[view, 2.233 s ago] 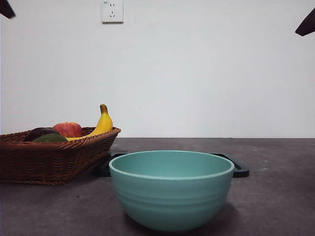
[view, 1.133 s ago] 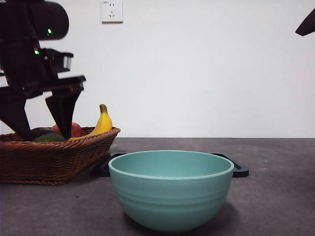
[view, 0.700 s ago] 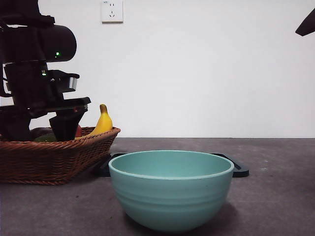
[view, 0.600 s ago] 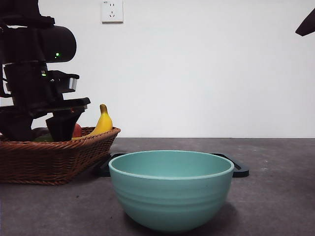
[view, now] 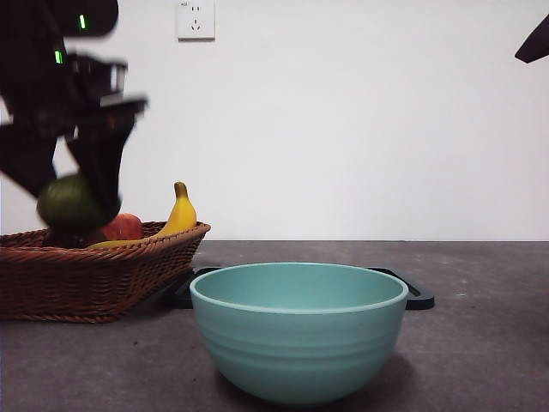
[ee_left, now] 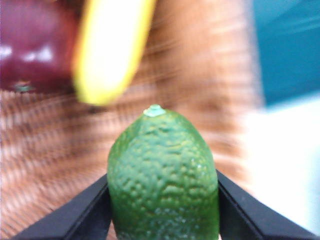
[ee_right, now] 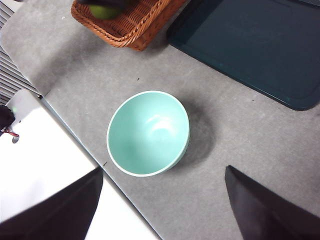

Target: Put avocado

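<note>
Avocado [ee_left: 162, 175] in left end effector [ee_left: 162, 200]

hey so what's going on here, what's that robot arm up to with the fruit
The left end effector is shut on the avocado and holds it in the air just above the wicker basket, where an apple, a banana and a dark purple fruit lie. A teal bowl stands empty on the table in front of a dark tray. The right end effector hangs open high to the right of the bowl, idle.
</note>
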`<action>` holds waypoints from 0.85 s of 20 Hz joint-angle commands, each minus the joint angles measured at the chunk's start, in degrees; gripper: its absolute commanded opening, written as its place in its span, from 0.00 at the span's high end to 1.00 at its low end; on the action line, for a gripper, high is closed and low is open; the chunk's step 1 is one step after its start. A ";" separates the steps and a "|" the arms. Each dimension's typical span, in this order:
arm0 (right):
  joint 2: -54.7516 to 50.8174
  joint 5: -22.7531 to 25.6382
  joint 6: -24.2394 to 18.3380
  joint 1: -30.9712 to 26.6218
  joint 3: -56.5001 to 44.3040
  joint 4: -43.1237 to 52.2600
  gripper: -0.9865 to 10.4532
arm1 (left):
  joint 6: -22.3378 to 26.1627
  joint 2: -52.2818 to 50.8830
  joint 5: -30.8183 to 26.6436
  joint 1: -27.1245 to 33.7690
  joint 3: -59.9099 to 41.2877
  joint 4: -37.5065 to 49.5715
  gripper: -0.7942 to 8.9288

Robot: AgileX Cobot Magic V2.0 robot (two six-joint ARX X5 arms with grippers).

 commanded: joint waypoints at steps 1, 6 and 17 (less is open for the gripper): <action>0.39 -0.04 0.61 0.33 1.09 0.22 0.57 | -0.59 -3.10 5.31 -2.78 1.16 -0.83 0.67; 0.39 -0.04 0.61 0.35 1.09 0.20 0.57 | -1.92 -7.10 10.16 -14.21 1.16 0.00 0.67; 0.37 0.00 0.61 0.35 1.09 -0.44 0.57 | 1.20 5.25 7.80 -31.87 1.16 6.67 0.67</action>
